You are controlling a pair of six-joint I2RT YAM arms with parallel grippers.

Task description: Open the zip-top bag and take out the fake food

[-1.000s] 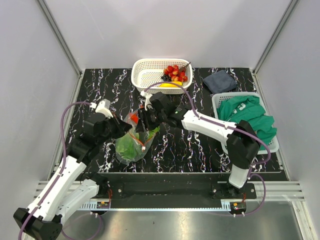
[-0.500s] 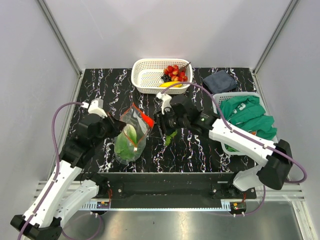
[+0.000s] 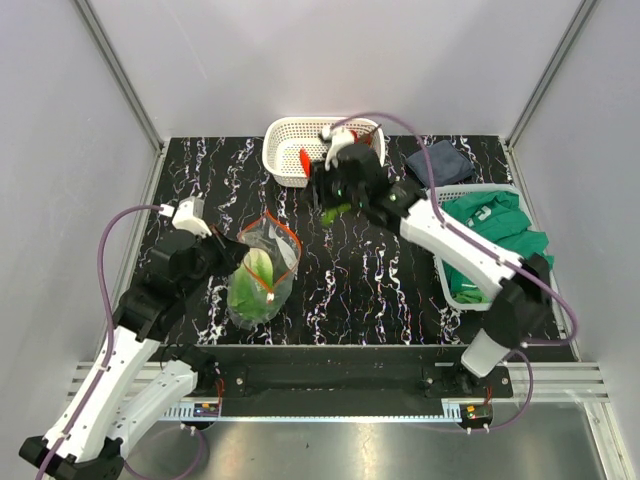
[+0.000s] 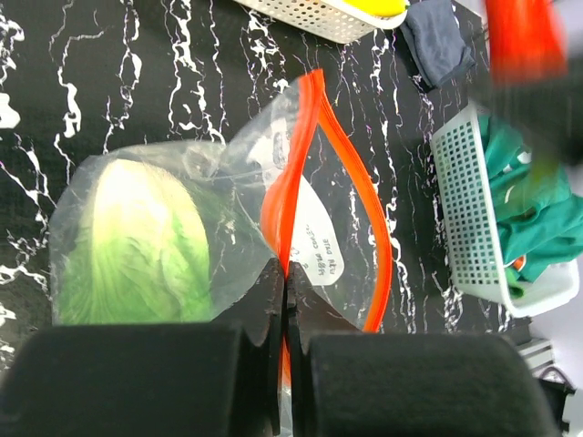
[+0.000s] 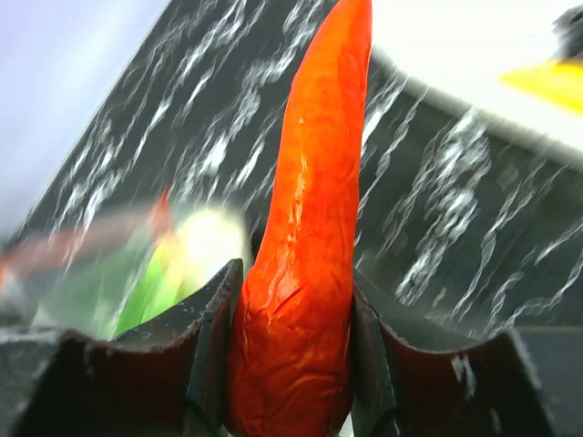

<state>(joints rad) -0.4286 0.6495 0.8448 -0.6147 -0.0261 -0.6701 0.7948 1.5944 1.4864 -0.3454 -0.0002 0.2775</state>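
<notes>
The right gripper (image 5: 293, 314) is clamped on a carrot, held over the near-left part of the white basket (image 3: 285, 135) at the table's (image 3: 400, 290) far edge. The step in hand looks like the drop. It would go best by moving further in over the basket, lowering, and only then opening — let go at the rim, the carrot could roll out. The carrot's long axis runs straight out from the fingers, with the tapered tip pointing away from the wrist. The left gripper (image 4: 284, 282) is pinched together on the orange zip strip (image 4: 290, 173) of the bag (image 4: 246, 182). The bag lies toward the near-left corner with its gaping mouth facing the far edge and the lettuce (image 4: 137, 246) inside — probably next out.
</notes>
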